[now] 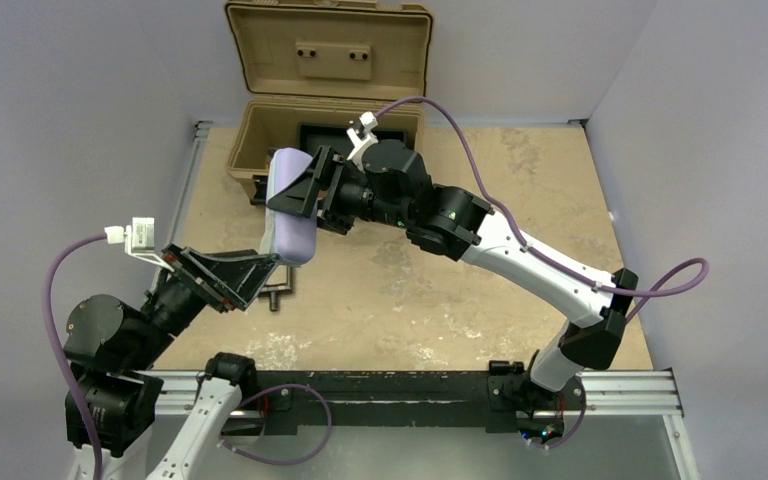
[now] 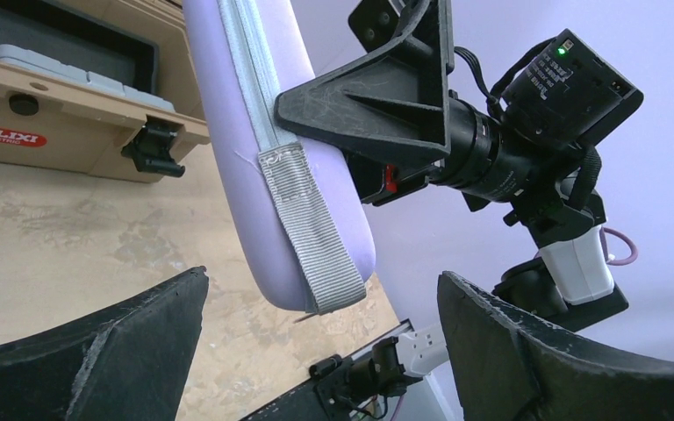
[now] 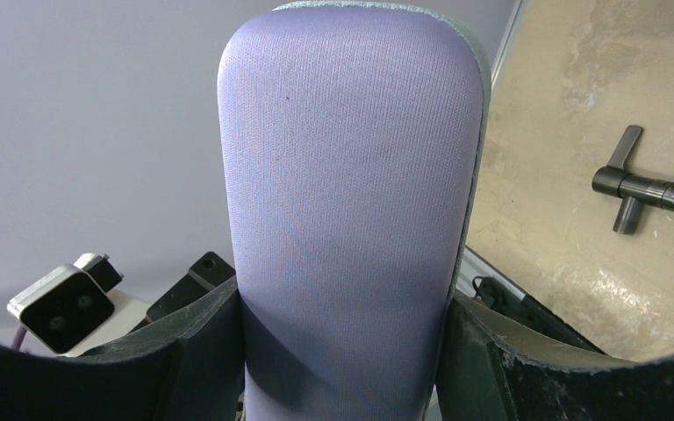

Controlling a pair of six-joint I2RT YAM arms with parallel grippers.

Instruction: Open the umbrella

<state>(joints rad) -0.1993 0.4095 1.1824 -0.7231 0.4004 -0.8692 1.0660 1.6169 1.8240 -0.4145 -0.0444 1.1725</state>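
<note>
The umbrella is packed in its case. My right gripper [image 1: 303, 187] [image 3: 347, 303] is shut on this lavender-grey oblong hard case [image 1: 292, 222] [image 3: 351, 158] and holds it upright above the table, in front of the toolbox. The case has a zipper seam and a grey webbing strap [image 2: 309, 232] hanging at its lower end. My left gripper [image 1: 266, 279] [image 2: 323, 282] is open, with its jaws wide apart, just below and beside the lower end of the case [image 2: 237, 149]. It does not touch the case.
An open tan plastic toolbox [image 1: 330, 95] [image 2: 61, 118] stands at the back of the table, with a black tray inside. A dark metal lever-shaped part [image 1: 280, 293] [image 3: 645, 180] lies on the tabletop near my left gripper. Grey walls close in both sides.
</note>
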